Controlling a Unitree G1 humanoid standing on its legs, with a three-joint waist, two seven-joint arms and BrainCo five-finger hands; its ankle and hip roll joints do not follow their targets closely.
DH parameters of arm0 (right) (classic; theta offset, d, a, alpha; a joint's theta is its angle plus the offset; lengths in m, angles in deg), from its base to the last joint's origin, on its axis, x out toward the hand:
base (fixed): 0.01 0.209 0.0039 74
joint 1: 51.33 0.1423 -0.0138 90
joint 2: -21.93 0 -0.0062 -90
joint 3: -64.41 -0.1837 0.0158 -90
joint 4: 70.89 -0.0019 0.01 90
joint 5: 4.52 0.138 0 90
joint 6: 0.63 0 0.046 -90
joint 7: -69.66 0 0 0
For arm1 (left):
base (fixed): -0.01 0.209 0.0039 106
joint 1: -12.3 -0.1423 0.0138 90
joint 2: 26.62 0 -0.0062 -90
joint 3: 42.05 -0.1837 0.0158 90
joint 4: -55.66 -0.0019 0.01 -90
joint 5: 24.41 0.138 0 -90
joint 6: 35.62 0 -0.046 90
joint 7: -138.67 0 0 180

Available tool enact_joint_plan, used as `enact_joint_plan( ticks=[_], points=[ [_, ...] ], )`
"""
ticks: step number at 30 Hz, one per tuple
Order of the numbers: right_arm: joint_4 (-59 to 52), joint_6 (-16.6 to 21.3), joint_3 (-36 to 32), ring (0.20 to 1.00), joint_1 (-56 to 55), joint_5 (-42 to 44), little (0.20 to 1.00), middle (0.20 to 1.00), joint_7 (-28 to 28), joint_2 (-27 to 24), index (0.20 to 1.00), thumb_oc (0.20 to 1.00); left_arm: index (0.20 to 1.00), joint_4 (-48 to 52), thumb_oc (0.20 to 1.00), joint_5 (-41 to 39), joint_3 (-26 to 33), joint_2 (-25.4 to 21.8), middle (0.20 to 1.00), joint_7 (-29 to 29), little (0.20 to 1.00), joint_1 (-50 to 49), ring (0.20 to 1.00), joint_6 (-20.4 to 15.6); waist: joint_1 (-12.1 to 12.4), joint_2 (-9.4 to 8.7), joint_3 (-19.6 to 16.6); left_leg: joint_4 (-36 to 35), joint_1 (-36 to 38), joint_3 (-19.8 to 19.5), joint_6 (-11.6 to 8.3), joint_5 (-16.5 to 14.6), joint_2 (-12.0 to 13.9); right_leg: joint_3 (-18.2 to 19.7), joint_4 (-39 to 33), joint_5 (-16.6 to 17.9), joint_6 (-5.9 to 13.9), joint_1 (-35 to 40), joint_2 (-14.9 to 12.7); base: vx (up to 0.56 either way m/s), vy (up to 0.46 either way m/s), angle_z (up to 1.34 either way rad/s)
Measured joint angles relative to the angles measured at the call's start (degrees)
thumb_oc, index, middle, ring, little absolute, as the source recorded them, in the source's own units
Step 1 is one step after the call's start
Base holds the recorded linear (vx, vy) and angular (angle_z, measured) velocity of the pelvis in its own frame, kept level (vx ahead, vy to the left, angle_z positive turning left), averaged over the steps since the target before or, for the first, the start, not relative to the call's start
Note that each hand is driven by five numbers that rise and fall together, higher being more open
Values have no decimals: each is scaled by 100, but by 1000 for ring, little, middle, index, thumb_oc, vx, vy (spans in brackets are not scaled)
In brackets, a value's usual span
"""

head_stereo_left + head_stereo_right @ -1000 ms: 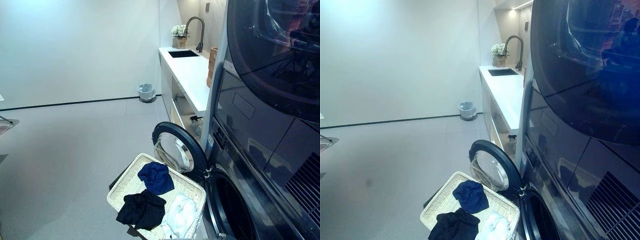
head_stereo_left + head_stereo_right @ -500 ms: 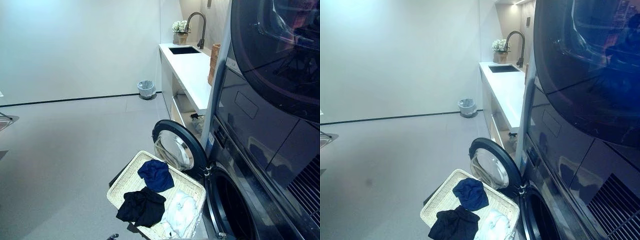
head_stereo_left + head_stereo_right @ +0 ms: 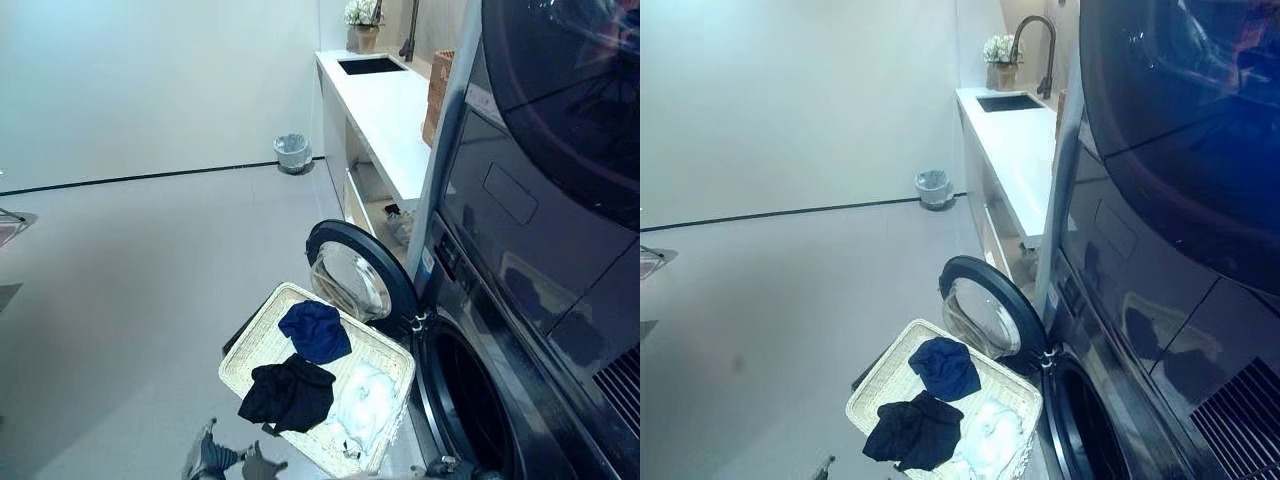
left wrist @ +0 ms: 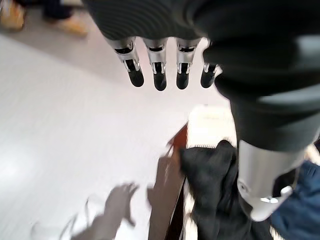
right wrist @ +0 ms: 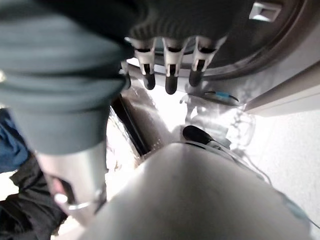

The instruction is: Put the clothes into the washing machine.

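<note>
Left eye view, wicker laundry basket (image 3: 262,340) sitting by open washing machine door (image 3: 352,282), holding clothes (image 3: 314,330), left hand (image 4: 159,70) and right hand (image 5: 167,70) hanging with relaxed, straight fingers, gripping nothing

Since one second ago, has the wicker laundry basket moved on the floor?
No. The wicker laundry basket sits against the open washer door as before; the camera shifted.

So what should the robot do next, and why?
Probably lower the left hand onto the black cloth. Its fingers hang open above the basket, holding nothing, and the washer door is already open.
</note>
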Motion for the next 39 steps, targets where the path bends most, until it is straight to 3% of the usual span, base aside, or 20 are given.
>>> enact_joint_plan(
  ticks=[6, 17, 24, 32, 39],
  points=[
    [-11, 12, 11, 1000, 419, 141, 1000, 1000, -22, -41, 1000, 1000, 1000, 360, 1000, 340, 0, -172, 1000, -900, 1000, 514, 1000, -157, 5, 10, 456, 4, -183, 58, 37, 50, -65, 99, 18, 104, 14, -203, -19, -24, 51, -8],
    [-124, 48, 228, 1000, 830, 311, 1000, 1000, -54, -33, 1000, 1000, 1000, 485, 1000, 488, -5, -250, 1000, -954, 1000, 1091, 1000, -115, -11, -149, 996, 5, -374, 165, 57, 63, -82, 237, 19, 164, 35, -447, -25, 1, 39, -6],
    [-162, 43, 449, 1000, 1619, 477, 1000, 1000, -137, -17, 1000, 1000, 1000, 357, 1000, 480, -394, -431, 1000, -458, 1000, 2163, 1000, 128, -22, -274, 1745, 90, -773, 311, 130, 123, -169, 412, 22, 356, 89, -885, -105, -52, 28, -11],
    [-303, 41, 638, 1000, 2133, 660, 1000, 1000, -168, 59, 1000, 1000, 1000, 59, 1000, 356, -636, -631, 1000, 265, 1000, 2928, 1000, 447, -173, -474, 2050, 137, -1147, 471, 152, 135, -198, 580, 50, 457, 105, -1323, -130, -43, 28, -10],
    [-382, 41, 833, 1000, 2392, 800, 1000, 1000, -217, 58, 1000, 1000, 1000, -314, 1000, 346, -941, -696, 1000, 572, 1000, 3511, 1000, 655, -306, -598, 2121, 512, -1751, 576, 203, 31, -192, 673, 437, 444, 115, -2016, -136, -6, 23, -12]
  ],
)
